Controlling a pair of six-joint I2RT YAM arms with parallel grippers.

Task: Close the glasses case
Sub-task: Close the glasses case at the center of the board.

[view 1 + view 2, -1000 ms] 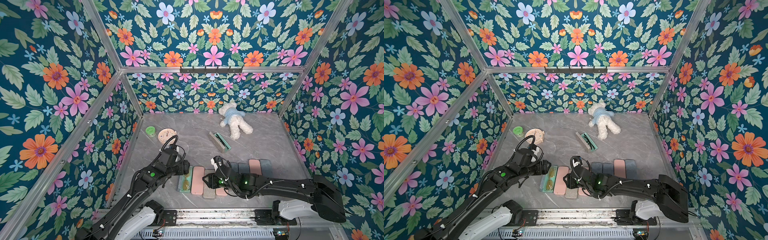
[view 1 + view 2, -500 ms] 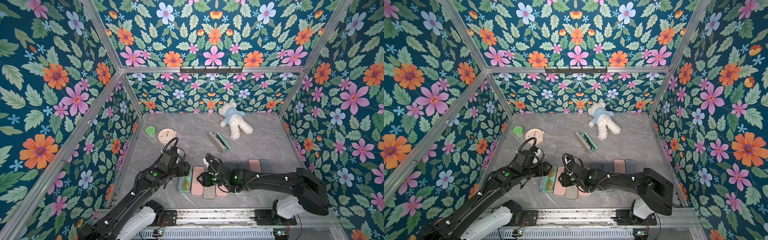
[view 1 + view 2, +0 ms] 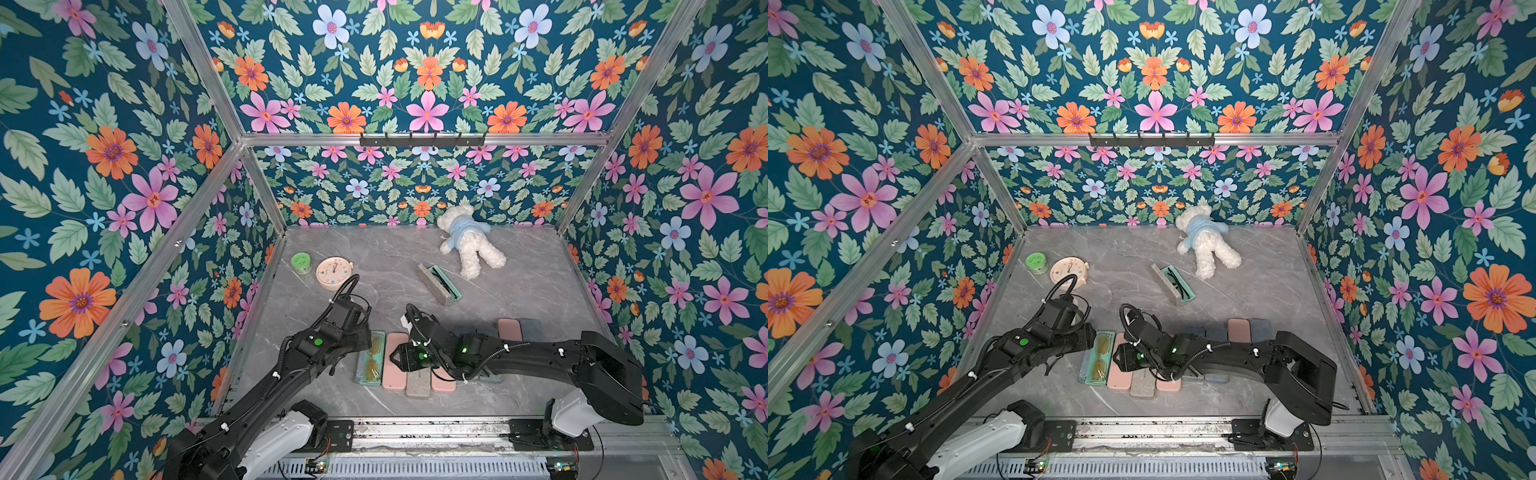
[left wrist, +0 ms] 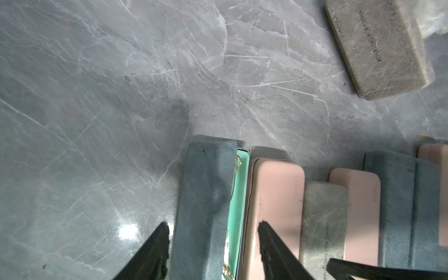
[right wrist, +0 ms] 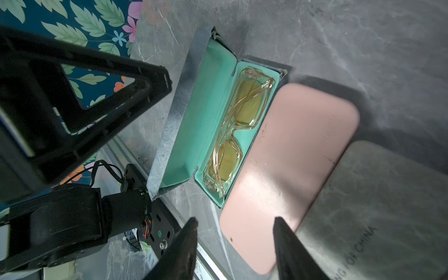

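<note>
The glasses case [image 3: 370,357] lies open at the front left of the table, teal inside, with yellow glasses [image 5: 242,116] in its tray. Its blue-grey lid [image 4: 206,194] stands raised along the far side from the pink case. My left gripper [image 4: 212,225] is open and straddles the case: one finger is outside the lid, the other over the neighbouring pink case. In both top views it sits at the case's far end [image 3: 1088,336]. My right gripper [image 5: 234,221] is open and empty, hovering over the pink case [image 5: 291,157] beside the open one.
A row of shut cases, pink [image 3: 394,361], grey [image 3: 417,384] and blue-grey, lies right of the open case. Another open case [image 3: 439,284] with dark glasses sits mid-table. A teddy bear [image 3: 469,245], a clock [image 3: 333,272] and a green jar [image 3: 301,262] lie behind.
My left gripper's jaws have narrowed around the case. My right arm has swung left along the row, from the middle cases to the pink one beside the open case.
</note>
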